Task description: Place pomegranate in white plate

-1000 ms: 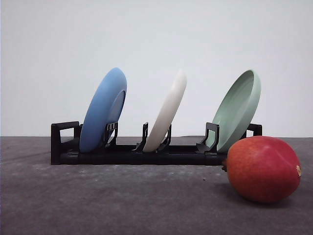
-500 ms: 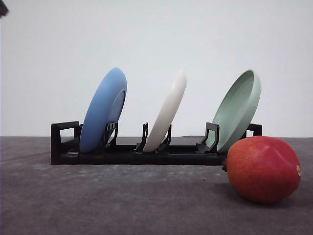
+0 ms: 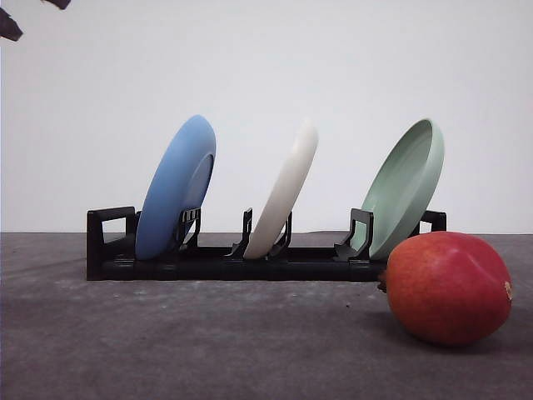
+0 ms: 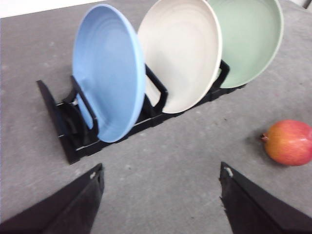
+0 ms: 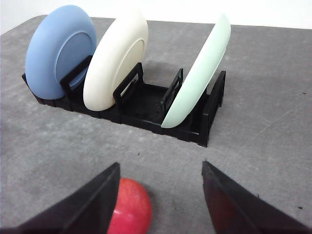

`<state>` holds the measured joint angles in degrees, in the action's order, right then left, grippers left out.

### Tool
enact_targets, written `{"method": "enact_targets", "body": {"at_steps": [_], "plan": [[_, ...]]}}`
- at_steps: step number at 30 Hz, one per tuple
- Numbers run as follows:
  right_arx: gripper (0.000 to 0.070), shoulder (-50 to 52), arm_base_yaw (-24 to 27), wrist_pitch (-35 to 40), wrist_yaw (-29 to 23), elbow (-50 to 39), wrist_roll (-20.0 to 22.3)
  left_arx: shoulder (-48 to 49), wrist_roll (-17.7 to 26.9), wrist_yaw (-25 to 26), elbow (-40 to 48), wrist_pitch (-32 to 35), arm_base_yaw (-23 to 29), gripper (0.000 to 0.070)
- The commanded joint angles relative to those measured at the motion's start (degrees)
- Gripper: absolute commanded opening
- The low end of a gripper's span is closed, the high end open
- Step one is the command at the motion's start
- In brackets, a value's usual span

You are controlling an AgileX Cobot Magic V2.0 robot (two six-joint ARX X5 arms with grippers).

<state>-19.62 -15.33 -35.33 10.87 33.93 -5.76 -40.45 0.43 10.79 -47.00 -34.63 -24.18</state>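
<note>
The pomegranate (image 3: 448, 287) is a red-orange fruit lying on the grey table at the front right, just in front of the rack's right end. The white plate (image 3: 285, 192) stands tilted on edge in the middle slot of a black rack (image 3: 208, 265). My left gripper (image 4: 161, 173) is open and hangs above the table in front of the rack, with the white plate (image 4: 183, 53) ahead and the pomegranate (image 4: 290, 142) off to one side. My right gripper (image 5: 160, 168) is open above the pomegranate (image 5: 130, 207), which is partly hidden by one finger (image 5: 92, 204). Nothing is held.
A blue plate (image 3: 176, 187) stands in the rack's left slot and a pale green plate (image 3: 405, 187) in its right slot, close behind the fruit. A dark part of the left arm (image 3: 8, 25) shows at the top left corner. Grey table surface lies in front of the rack.
A dark part of the left arm has come into the top left corner of the front view and moved further in. The plates, rack and pomegranate have not moved.
</note>
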Motion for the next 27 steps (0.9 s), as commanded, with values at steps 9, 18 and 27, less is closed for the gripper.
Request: {"method": "enact_targets", "body": {"at_steps": [9,18,27], "plan": [[0.0348,-0.11,-0.24,2.15,1.25,0.94,-1.43,-4.29,6.09,0.24,-1.49,6.40,-8.95,0.0465],[0.0348,-0.11,-0.22,2.36,1.16,0.94,-1.53,-17.56,6.84,-4.87,-1.49,21.00,-18.33,0.0425],[0.0348,-0.11,-0.22,2.31,1.14,0.94,-1.49,-34.20,5.88,-14.87,-2.58,42.38,-22.77,0.0426]]}}
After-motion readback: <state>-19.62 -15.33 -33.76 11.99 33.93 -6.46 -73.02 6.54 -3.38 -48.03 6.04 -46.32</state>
